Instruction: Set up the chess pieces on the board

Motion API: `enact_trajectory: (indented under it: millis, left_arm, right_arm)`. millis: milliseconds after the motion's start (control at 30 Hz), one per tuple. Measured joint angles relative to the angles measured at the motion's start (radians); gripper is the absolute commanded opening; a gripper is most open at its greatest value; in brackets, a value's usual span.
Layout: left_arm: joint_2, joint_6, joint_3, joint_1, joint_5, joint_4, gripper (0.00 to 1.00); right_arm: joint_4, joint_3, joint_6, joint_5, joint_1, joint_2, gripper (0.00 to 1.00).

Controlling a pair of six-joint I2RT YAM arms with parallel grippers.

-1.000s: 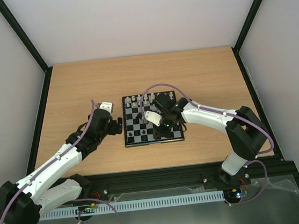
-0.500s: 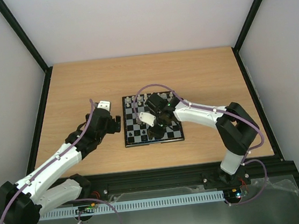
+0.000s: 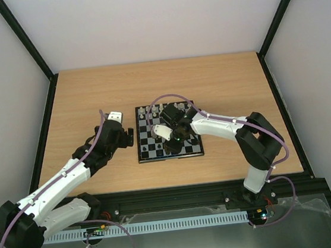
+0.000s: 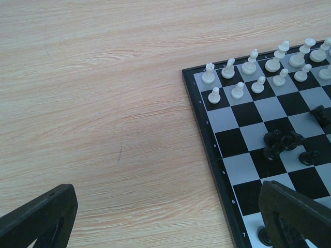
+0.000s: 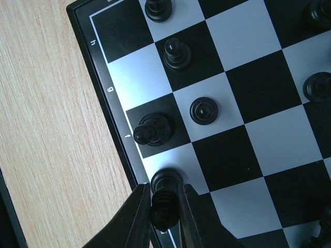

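The board (image 3: 138, 140) lies in the middle of the table. White chess pieces (image 3: 158, 109) stand in two rows at its far edge; they also show in the left wrist view (image 4: 249, 67). Black pieces (image 4: 282, 142) lie bunched mid-board. My right gripper (image 5: 164, 207) is shut on a black piece (image 5: 165, 199) that stands on a pale square by the board's rim (image 5: 88, 41). Other black pieces (image 5: 153, 129) stand upright along that edge. My left gripper (image 4: 165, 227) is open and empty over bare wood just left of the board (image 4: 204, 129).
The wooden table (image 3: 79, 104) is walled in by black frame rails (image 3: 25, 44) and white side walls. The right arm (image 3: 225, 126) reaches across the board's right half. The left arm (image 3: 70, 177) lies along the near left.
My right gripper has moved slightly left over the board. The left arm has not moved.
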Motion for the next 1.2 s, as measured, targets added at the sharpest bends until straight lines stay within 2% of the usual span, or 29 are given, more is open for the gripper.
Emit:
enact_trajectory:
  millis: [233, 633, 900, 1067, 1200]
  left_arm:
    - [0.0, 0.001, 0.0, 0.0, 0.0, 0.0, 0.99]
    - [0.005, 0.001, 0.0, 0.0, 0.006, 0.0, 0.99]
    - [0.014, 0.0, 0.002, 0.0, 0.05, 0.0, 0.99]
    - [0.094, -0.015, 0.08, 0.006, 0.126, -0.015, 0.78]
    - [0.219, -0.039, 0.169, 0.008, 0.188, -0.029, 0.68]
  right_arm:
    - [0.006, 0.001, 0.005, 0.005, 0.0, 0.002, 0.19]
    - [-0.002, 0.043, 0.038, 0.01, 0.0, 0.003, 0.39]
    - [-0.007, 0.053, 0.073, 0.007, -0.05, -0.157, 0.41]
    - [0.006, -0.039, 0.112, -0.041, -0.195, -0.306, 0.41]
    - [0.009, -0.169, 0.137, -0.075, -0.298, -0.402, 0.41]
